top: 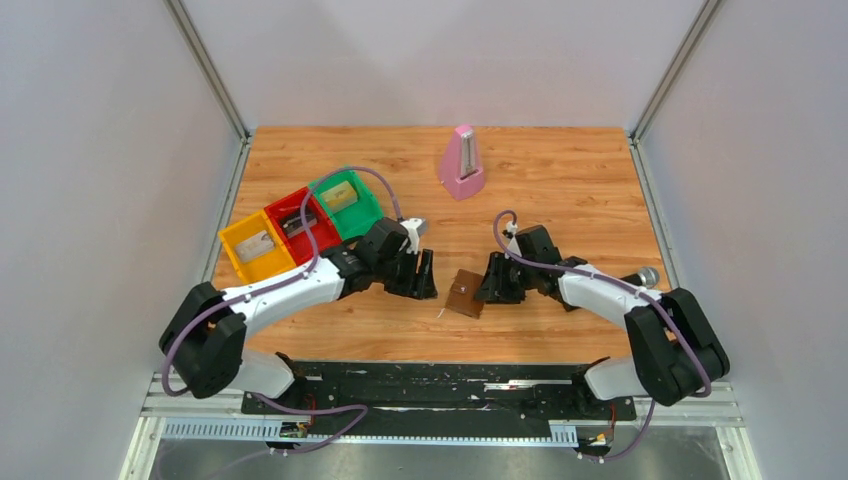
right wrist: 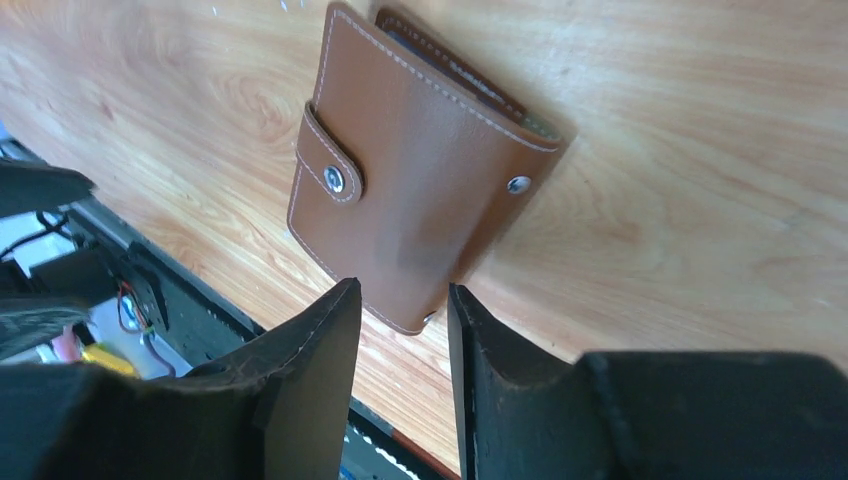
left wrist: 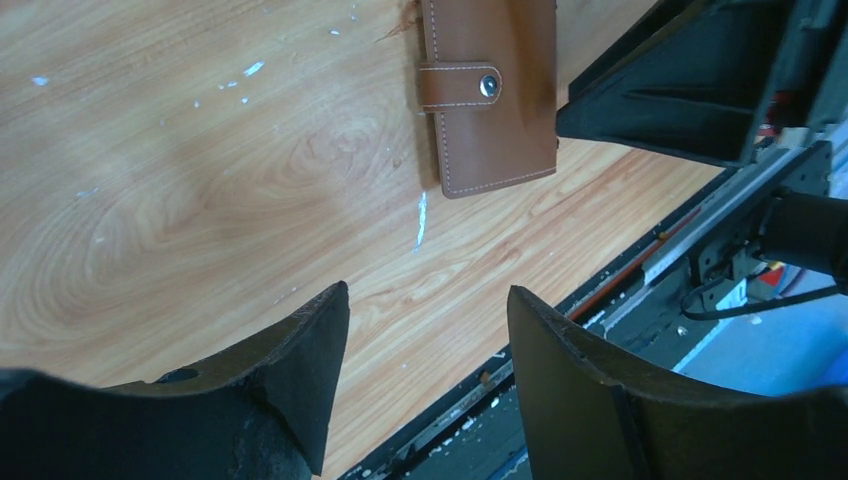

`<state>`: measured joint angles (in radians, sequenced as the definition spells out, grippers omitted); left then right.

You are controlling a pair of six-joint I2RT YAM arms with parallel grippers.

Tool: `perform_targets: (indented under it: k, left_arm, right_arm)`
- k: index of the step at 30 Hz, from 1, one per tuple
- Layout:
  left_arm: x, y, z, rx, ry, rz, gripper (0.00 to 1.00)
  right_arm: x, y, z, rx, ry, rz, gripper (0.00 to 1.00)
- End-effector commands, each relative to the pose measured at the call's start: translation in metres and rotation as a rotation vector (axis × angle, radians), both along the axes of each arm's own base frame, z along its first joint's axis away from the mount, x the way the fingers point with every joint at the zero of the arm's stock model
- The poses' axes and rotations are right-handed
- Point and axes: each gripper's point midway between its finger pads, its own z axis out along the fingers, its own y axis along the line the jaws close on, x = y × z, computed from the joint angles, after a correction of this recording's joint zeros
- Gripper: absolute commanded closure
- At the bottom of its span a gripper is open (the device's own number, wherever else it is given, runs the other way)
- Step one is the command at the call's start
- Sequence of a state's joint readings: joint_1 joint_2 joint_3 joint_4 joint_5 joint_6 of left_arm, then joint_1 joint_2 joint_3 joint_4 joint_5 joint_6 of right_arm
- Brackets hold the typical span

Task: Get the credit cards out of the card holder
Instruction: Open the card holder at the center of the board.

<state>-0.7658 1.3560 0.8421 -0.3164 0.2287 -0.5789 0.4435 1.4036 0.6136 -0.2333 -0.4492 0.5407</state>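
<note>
Top view: fixed high behind the arm bases (top: 262,374), tilted down and forward, far enough back to take in the whole table (top: 560,170) and three walls (top: 440,60).

Left wrist view: carried on the left arm, aimed down past the left fingers (left wrist: 290,390) at the table from close by, toward the near edge and the rail (left wrist: 600,300) there.

Right wrist view: carried on the right arm, aimed down past the right fingers (right wrist: 310,380), closer still.

Shared by all three: the holder (top: 466,294) and the table around it, small from above, large from either wrist.
</note>
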Motion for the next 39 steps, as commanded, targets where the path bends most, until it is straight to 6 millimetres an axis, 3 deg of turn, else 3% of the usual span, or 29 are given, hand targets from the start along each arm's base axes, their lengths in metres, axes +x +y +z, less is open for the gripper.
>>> perform_targets:
  k: [1,6,14,19,25,33,39]
  left_arm:
    - [0.021,-0.028,0.011,-0.017,-0.084,-0.002,0.34]
    - [0.037,-0.049,0.007,0.005,-0.151,-0.013,0.4]
    - [0.052,-0.078,-0.01,0.048,-0.172,-0.052,0.45]
    - [0.051,-0.09,-0.024,0.069,-0.168,-0.084,0.46]
    - [0.053,-0.093,-0.039,0.122,-0.168,-0.091,0.48]
    - [0.053,-0.081,-0.064,0.232,-0.14,-0.069,0.53]
    - [0.041,-0.078,-0.074,0.28,-0.112,-0.083,0.53]
  right_arm:
    - [0.023,-0.01,0.014,-0.023,-0.079,-0.138,0.62]
    - [0.034,-0.019,0.011,-0.043,-0.094,-0.23,0.62]
    - [0.043,-0.011,0.005,-0.011,-0.069,-0.239,0.62]
    - [0.046,0.0,-0.001,0.031,-0.051,-0.199,0.62]
    - [0.046,0.013,0.002,0.108,-0.09,-0.131,0.66]
    - [0.043,0.012,-0.001,0.106,-0.089,-0.125,0.67]
    - [0.042,0.011,-0.001,0.105,-0.09,-0.128,0.67]
